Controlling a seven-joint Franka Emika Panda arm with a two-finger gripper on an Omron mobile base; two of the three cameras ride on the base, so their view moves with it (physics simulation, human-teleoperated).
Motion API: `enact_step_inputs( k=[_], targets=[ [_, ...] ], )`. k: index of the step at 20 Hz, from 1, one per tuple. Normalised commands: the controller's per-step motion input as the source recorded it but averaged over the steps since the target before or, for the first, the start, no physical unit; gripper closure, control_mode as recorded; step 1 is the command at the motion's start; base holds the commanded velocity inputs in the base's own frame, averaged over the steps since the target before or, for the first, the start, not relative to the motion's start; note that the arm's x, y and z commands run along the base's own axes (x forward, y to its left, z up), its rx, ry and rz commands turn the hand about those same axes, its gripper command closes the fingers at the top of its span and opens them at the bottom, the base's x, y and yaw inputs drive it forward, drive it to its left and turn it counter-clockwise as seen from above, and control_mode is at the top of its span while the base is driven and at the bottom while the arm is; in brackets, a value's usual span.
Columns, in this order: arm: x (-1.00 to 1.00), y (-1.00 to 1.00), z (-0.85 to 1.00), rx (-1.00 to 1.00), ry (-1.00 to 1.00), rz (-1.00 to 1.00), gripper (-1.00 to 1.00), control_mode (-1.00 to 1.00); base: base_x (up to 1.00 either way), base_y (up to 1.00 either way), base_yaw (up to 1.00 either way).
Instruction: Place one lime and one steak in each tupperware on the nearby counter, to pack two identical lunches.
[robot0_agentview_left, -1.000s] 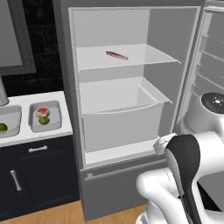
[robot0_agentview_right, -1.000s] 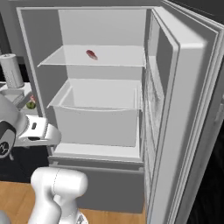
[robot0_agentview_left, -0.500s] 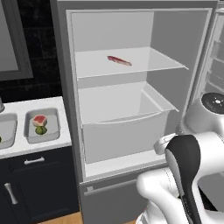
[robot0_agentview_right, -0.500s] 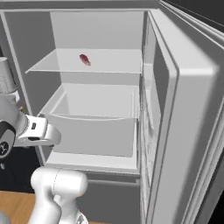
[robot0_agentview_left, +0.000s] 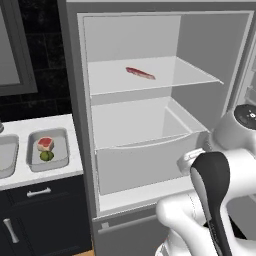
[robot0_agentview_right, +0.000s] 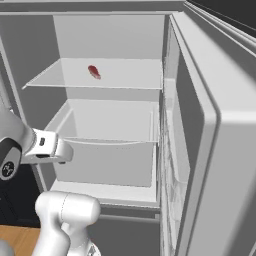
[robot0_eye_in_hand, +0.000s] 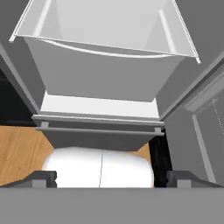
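I see a red raw steak (robot0_agentview_left: 140, 73) lying on the open grey fridge's upper shelf (robot0_agentview_left: 165, 75). On the white marble-look counter (robot0_agentview_left: 50, 172), a grey tupperware (robot0_agentview_left: 47, 151) holds another steak and a green lime. My gripper's (robot0_eye_in_hand: 109, 180) dark fingertips (robot0_eye_in_hand: 43, 178) stand wide apart, holding nothing.
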Motion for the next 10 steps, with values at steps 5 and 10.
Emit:
enact_step_inputs(
  k=[5, 10],
  targets=[
    [0.12, -0.03, 0.29, 0.06, -0.28, 0.00, -1.00, -1.00, 0.00, 0.00, 0.00],
    [0.30, 0.05, 0.50, 0.11, -0.12, 0.02, -1.00, -1.00, 0.00, 0.00, 0.00]
  ],
)
